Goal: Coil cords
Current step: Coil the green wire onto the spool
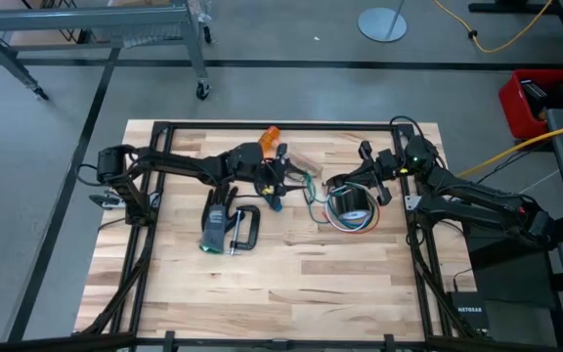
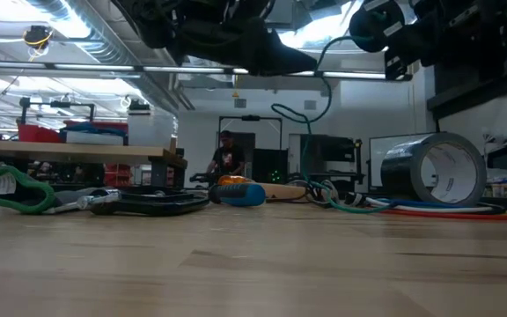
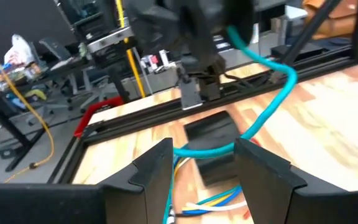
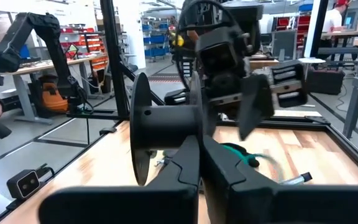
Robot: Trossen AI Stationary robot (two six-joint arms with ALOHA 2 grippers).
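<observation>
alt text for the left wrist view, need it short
The left gripper is open, its two dark fingers either side of a teal-green cord that arcs up toward the right arm. Red, white and blue wires lie on the wooden table below.

Both arms are dark, jointed and matte black, with black cables running along their links. The left arm enters from the frame's left edge, the right arm from the right, a small green light near its wrist. Each gripper's fingers are broad, angular black plastic wedges.
</observation>
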